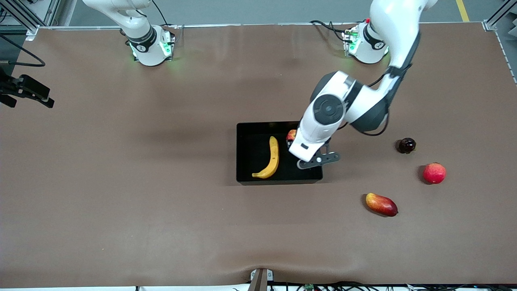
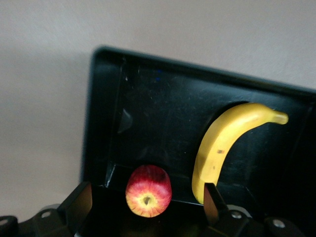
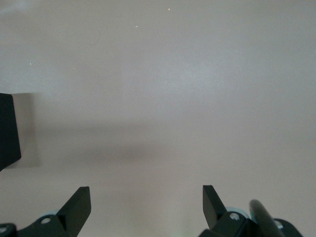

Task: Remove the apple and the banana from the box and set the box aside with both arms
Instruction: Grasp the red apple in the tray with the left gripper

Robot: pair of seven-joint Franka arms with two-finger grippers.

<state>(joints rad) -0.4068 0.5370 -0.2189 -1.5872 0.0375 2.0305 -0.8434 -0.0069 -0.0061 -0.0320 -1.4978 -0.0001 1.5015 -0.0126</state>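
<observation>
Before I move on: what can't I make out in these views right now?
- Apple: front view, mostly hidden by the left arm.
- Left gripper: partly hidden under its own wrist in front view.
- Right gripper: partly outside the front view.
- Box: only a corner, cut by the right wrist view's edge.
- Small dark fruit: too small to identify.

Brown tabletop (image 1: 121, 182) fills nearly the whole frame, carrying a black box (image 1: 246, 153) at centre. Right of centre lie a dark, glossy round fruit (image 1: 406, 145), a pinkish-red round fruit (image 1: 434, 173) just below it, and an oval red-yellow mango (image 1: 381, 204) lower still. The two arm bases stand along the upper edge of the frame.
</observation>
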